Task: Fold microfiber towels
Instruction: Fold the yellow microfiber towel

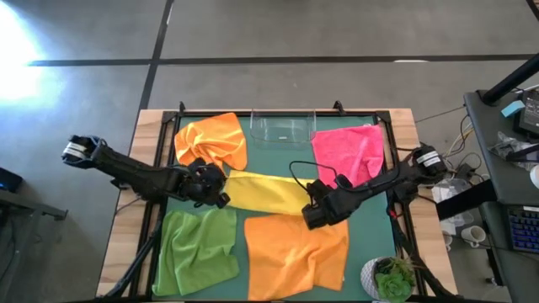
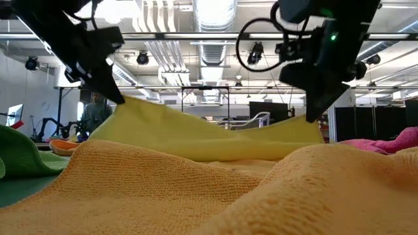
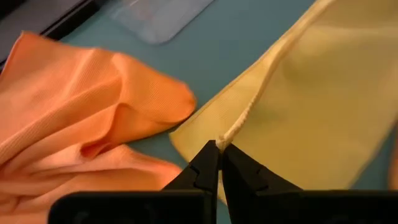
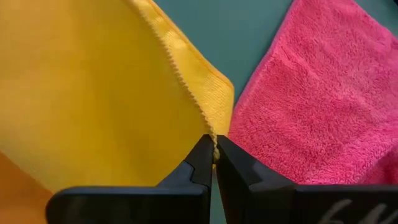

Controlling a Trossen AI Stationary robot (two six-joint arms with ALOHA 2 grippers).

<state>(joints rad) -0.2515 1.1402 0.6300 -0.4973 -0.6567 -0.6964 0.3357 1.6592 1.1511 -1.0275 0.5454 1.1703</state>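
Nearest the front edge of the worktop (image 1: pixel 278 135), just ahead of both sets of fingers, lie two cloths: the large orange towel (image 1: pixel 295 257) spread below the right gripper (image 1: pixel 313 217), and the lime green towel (image 1: pixel 198 250) below the left gripper (image 1: pixel 221 192). In the low view the orange towel fills the foreground as a rumpled ridge, with the green one at the far left edge.

Between the two grippers hangs the yellow towel (image 1: pixel 265 192), stretched into a long band. The left fingers (image 3: pixel 208 169) are pressed together on one corner of its hemmed edge; the right fingers (image 4: pixel 202 163) are likewise clamped on the opposite corner. From table height the yellow towel rises from the worktop to both pinched corners and sags in the middle.

Beyond the left fingers sits the second orange towel (image 1: pixel 212 140), crumpled, just beside the yellow corner. Beyond the right fingers lies the hot pink towel (image 1: pixel 352 151), spread fairly flat. Farther back, between those two, stands the clear plastic bin (image 1: pixel 282 128) against the rear edge.
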